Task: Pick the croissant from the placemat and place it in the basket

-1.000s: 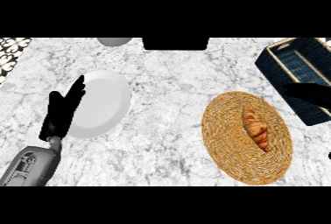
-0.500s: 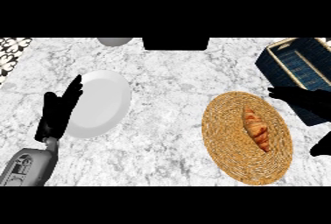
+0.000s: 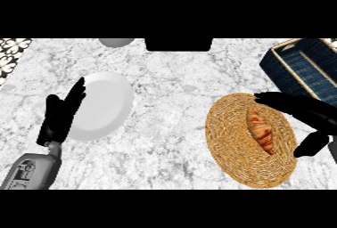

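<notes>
The croissant (image 3: 261, 132), long axis running away down the placemat (image 3: 230, 147), is being flanked by the open, empty right hand (image 3: 302, 113).

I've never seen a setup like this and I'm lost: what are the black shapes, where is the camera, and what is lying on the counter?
The camera sits at the robot's head and looks steeply down at a marble counter. The black shapes are the robot's two hands on grey forearms. The left hand rests open beside a white plate, holding nothing. The right hand is spread open over the right edge of a round woven placemat; its fingers are not closed on anything. A croissant lies on the placemat. At the top right stands a dark blue basket, where the croissant should go.
</notes>
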